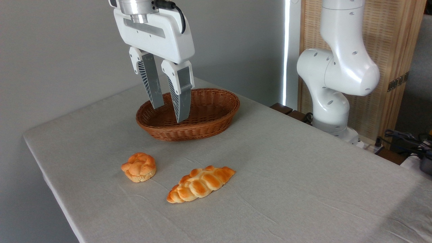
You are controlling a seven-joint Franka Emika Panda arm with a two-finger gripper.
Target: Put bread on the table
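A: Bread [200, 184] where?
B: Flat on the bench [303, 175], toward the front edge, just beside a small bun [139, 167] — looks already placed.
A: Fingers [182, 98]?
B: Spread, holding nothing — hanging above the basket [216, 111] at the far edge, which looks empty.

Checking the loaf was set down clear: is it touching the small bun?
Apart. The camera view shows a strip of bare table cloth between the bread and the bun.
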